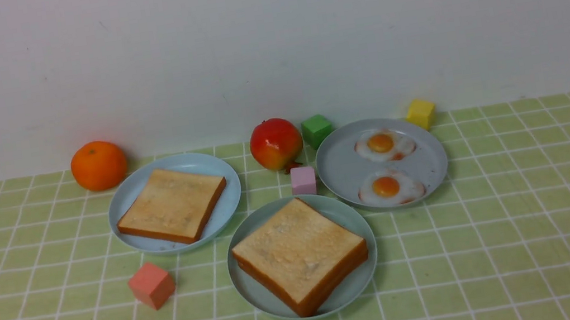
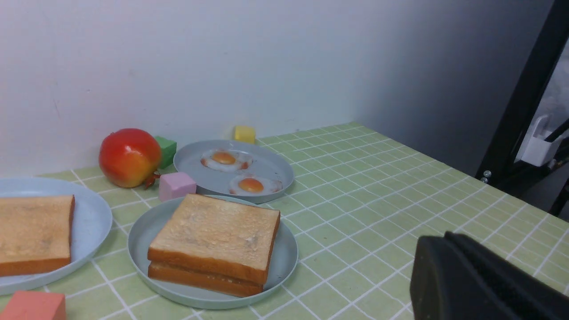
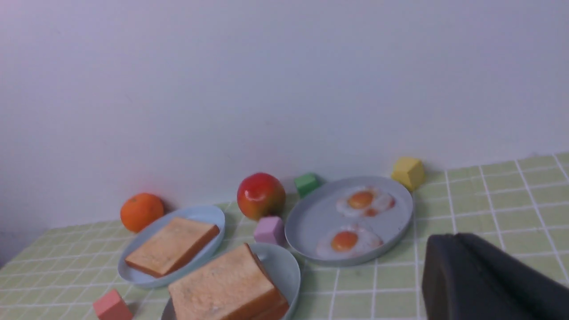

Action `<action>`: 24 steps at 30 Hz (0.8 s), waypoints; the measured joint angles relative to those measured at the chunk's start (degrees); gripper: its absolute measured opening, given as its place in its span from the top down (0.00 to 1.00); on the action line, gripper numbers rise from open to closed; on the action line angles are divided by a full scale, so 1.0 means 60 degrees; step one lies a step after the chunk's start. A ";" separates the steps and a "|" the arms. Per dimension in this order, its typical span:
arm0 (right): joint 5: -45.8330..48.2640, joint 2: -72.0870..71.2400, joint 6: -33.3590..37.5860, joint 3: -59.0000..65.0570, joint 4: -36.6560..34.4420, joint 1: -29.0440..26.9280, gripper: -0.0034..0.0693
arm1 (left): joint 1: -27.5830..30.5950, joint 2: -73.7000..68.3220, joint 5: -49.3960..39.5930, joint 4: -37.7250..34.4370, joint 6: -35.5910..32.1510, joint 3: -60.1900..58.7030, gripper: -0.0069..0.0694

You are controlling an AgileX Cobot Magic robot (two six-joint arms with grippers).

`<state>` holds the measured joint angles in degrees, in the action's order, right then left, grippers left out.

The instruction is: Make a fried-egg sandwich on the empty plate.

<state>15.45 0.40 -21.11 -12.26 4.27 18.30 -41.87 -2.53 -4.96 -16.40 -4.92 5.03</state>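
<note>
Backdrop, front view: a plain white wall is rising behind the green checked tablecloth [image 1: 525, 214]; neither arm is showing here.
Mint-green plate [image 1: 260, 299]: I am seeing it nearest me, at centre, carrying the stacked bread slices [image 1: 298, 251], one squarely on the other.
Pale blue plate [image 1: 137, 193]: it is lying behind and to the left, holding a single slice [image 1: 172, 204].
Grey plate [image 1: 343, 168]: it is lying behind and to the right, holding two fried eggs [image 1: 383, 145]; a pink cube [image 1: 303, 180] is sitting just beside both nearer plates.
Left wrist view: the left gripper [image 2: 480, 280] is showing only as a dark mass, well apart from the stack; I cannot tell how wide its jaws are standing. In the seam between the slices I am making out no egg, though one could be lying hidden.
Right wrist view: the right gripper [image 3: 489, 280] is showing likewise; its opening is also unreadable.
Task state: I am judging the filling unconfirmed.
Risk, egg pick: the thin eggs are lying flat and near each other, so a low pinch could be scraping the plate or dragging both.
Risk, top slice: lifting it off-centre could be pulling the lower slice off the plate.
</note>
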 joint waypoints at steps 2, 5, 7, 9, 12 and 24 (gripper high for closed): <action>-0.0950 0.0000 0.0000 0.0744 0.0000 0.0000 0.95 | 0.0000 0.0000 0.0000 0.0000 0.0000 0.0000 0.93; -0.1902 0.0009 0.0000 0.1714 0.0026 0.0000 0.95 | 0.0000 0.0000 -0.0005 0.0000 0.0000 0.0000 0.93; -0.1988 0.0009 0.0000 0.2189 0.0032 0.0000 0.95 | 0.0000 0.0000 -0.0005 0.0000 0.0000 0.0000 0.93; -0.1634 0.0009 0.0000 0.2269 0.0032 0.0000 0.95 | 0.0000 0.0000 -0.0005 0.0000 0.0000 0.0000 0.93; -0.0888 0.0009 0.0077 0.2298 0.0354 -0.0009 0.94 | 0.0000 0.0000 -0.0005 0.0000 0.0000 0.0000 0.93; -0.0050 -0.0162 0.0292 0.2298 0.0720 -0.2052 0.97 | 0.0000 0.0000 -0.0011 0.0000 0.0000 -0.0006 0.92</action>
<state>15.15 -0.58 -19.36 1.53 8.59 5.99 -41.87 -2.53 -5.03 -16.40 -4.92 4.99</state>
